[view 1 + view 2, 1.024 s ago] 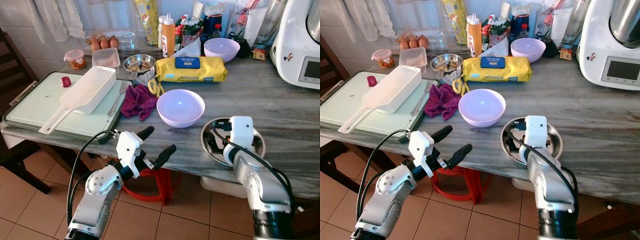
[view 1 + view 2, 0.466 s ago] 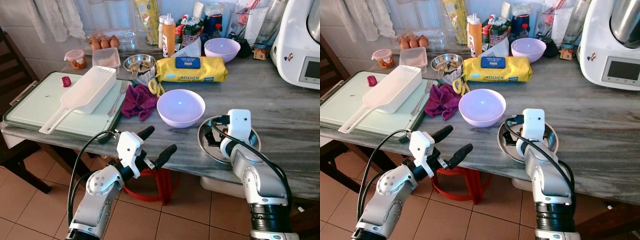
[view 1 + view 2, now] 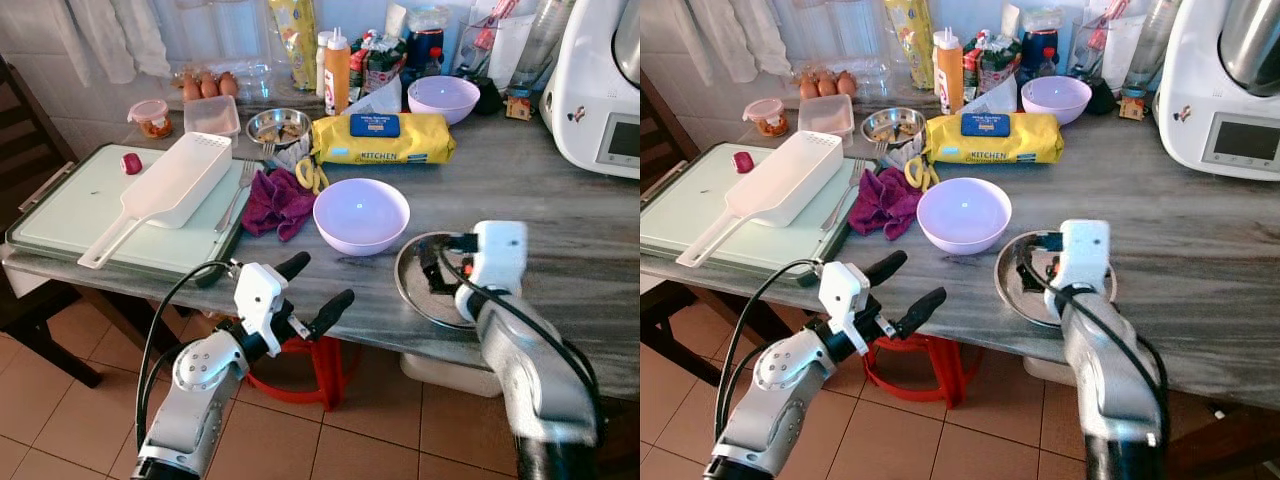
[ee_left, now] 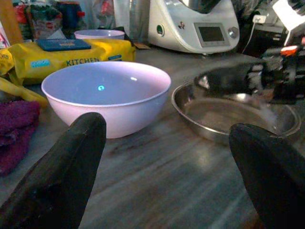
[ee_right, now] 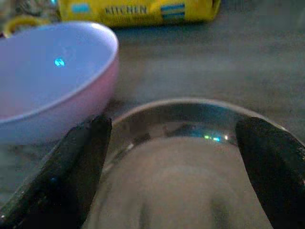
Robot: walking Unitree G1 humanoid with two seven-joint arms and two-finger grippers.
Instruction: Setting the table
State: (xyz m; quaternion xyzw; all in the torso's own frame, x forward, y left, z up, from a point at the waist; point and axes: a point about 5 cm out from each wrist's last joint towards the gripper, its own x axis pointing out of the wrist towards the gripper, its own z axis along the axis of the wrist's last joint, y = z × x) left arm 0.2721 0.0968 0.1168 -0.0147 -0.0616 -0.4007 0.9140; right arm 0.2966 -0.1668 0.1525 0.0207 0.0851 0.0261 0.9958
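A shallow steel bowl (image 3: 412,290) sits near the table's front edge, right of a lilac bowl (image 3: 361,215). My right gripper (image 5: 174,128) is open, its fingers (image 3: 433,272) spread low over the steel bowl's inside, and my right arm hides the bowl's right half. In front of the table edge, below the lilac bowl (image 4: 106,93), my left gripper (image 3: 322,281) is held open and holds nothing. A second lilac bowl (image 3: 443,98) stands at the back.
A pale green tray (image 3: 70,215) at the left carries a white scoop (image 3: 170,190). A fork (image 3: 236,195) and purple cloth (image 3: 275,203) lie left of the front lilac bowl, a yellow package (image 3: 380,138) behind it. A white kitchen machine (image 3: 600,85) is far right, a red stool (image 3: 300,375) under the table.
My right gripper has risen over the steel bowl and is blurred with motion. The steel bowl sits slightly further left than a second ago. The left arm has not moved.
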